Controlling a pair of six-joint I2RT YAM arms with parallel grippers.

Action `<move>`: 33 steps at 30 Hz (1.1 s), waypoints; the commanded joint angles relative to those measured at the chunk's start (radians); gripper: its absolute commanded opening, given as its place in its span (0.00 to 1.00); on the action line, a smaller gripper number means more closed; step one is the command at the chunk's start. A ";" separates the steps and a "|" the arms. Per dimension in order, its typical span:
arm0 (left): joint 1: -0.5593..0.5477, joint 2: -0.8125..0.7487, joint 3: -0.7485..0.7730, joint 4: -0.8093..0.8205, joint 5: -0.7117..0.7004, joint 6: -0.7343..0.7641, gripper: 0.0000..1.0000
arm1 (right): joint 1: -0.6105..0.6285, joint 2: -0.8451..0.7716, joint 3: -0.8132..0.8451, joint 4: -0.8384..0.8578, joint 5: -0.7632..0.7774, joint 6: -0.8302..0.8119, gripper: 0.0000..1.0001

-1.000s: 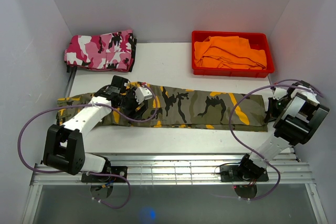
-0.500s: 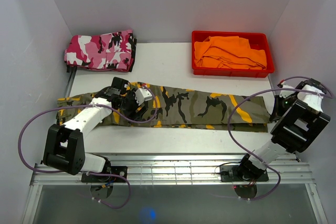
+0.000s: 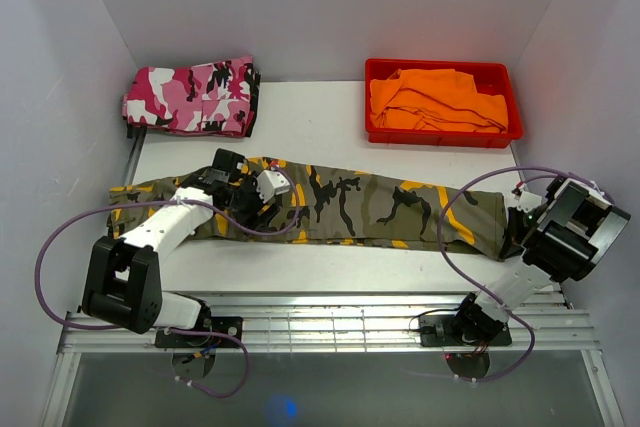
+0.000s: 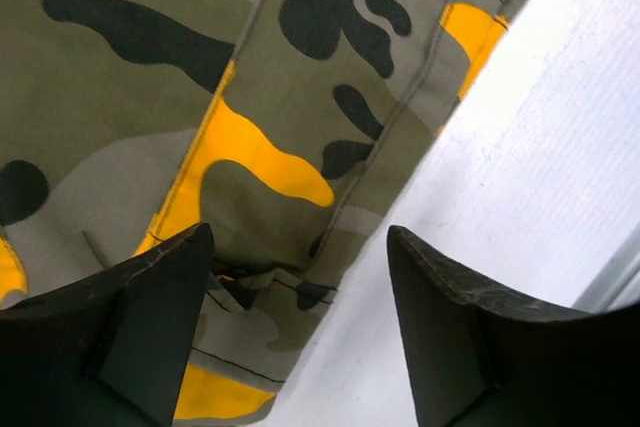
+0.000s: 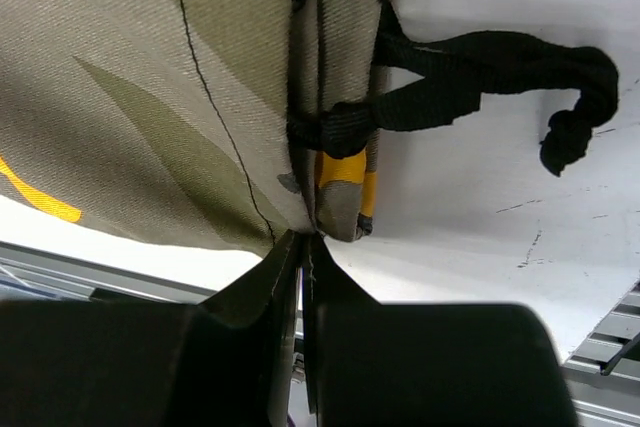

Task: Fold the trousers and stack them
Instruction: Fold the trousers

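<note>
Right gripper point(image 5: 300, 244) pulled trousers point(image 3: 340, 205) hem nearer; red bin point(image 3: 445, 137) beyond.

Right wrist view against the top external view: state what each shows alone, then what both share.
Right wrist only: the right pincer shut on the trousers at their edge, and a knotted black strap beside it. Top external only: folded pink camouflage trousers, the red bin holding an orange garment, and the left arm over the trousers. Both: the olive camouflage trousers and the white table.
</note>
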 commanded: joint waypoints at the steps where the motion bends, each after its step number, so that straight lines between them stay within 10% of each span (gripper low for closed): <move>1: 0.006 -0.038 0.029 -0.099 0.054 0.042 0.79 | -0.008 0.065 0.012 0.197 0.076 -0.011 0.08; 8: 0.006 -0.052 0.001 -0.195 0.042 0.249 0.60 | -0.008 0.098 0.029 0.229 0.108 -0.022 0.08; 20: 0.006 -0.075 -0.130 -0.094 -0.185 0.569 0.74 | -0.008 0.121 0.040 0.242 0.134 -0.025 0.08; 33: 0.022 -0.141 -0.157 -0.077 -0.232 0.681 0.51 | -0.008 0.125 0.036 0.257 0.143 -0.030 0.08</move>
